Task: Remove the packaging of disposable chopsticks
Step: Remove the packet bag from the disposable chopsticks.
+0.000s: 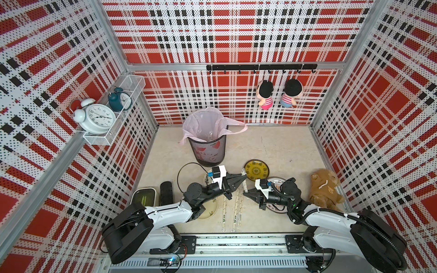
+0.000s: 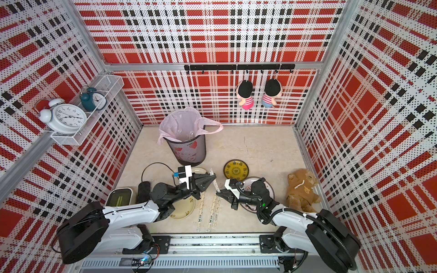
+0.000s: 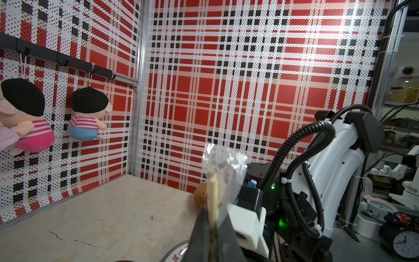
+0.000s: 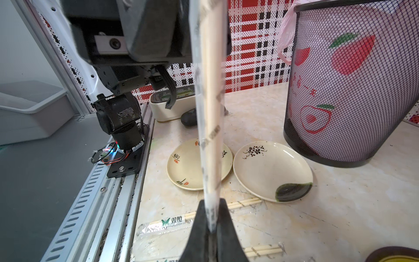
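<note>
Readable print: green butterfly logo plus "双枪" on a wrapped pair (image 4: 172,221) lying on the table. The cream plate (image 4: 188,174) has brush characters I can't read. The packaging (image 4: 209,113) you're holding is a clear sleeve with whitish print, pale chopsticks (image 3: 212,188) inside. Left gripper (image 3: 213,217) is clamped on its crinkled end, right gripper (image 4: 212,211) on the other end, so it's lifted off the table. The mesh bin (image 1: 208,153) has a pink bag liner (image 1: 205,123) with something clear inside, can't tell what.

Pale matt wood chopsticks (image 4: 210,90) are sheathed in glossy, crinkled clear plastic packaging (image 3: 226,167); the worktop (image 1: 272,146) is smooth, stone-like.
</note>
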Available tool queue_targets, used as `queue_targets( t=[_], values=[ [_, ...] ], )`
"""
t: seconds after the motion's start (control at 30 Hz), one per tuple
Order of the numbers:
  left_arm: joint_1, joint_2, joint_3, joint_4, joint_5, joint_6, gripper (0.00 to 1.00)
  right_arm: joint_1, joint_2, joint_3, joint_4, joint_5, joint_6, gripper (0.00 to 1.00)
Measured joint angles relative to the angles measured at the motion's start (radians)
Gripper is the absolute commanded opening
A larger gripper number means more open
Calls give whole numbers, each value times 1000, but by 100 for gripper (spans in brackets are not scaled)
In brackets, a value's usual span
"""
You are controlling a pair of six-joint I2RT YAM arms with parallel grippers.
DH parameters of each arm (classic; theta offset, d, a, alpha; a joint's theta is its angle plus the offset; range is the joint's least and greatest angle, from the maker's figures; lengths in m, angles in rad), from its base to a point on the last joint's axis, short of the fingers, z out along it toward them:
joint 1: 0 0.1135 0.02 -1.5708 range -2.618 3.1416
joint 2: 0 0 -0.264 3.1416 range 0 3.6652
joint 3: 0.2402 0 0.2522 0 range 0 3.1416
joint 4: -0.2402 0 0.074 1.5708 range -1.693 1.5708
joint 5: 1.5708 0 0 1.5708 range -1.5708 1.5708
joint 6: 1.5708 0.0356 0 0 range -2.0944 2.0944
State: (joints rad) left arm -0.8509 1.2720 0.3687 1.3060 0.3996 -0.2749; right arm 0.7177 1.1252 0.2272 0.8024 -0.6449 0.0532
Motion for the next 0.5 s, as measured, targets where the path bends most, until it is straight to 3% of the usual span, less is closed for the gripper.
queue_targets(
  t=[0.5],
  values=[
    [-30, 91, 1, 89, -40, -2, 4, -1, -96, 21, -190, 19, -10, 0]
  ],
)
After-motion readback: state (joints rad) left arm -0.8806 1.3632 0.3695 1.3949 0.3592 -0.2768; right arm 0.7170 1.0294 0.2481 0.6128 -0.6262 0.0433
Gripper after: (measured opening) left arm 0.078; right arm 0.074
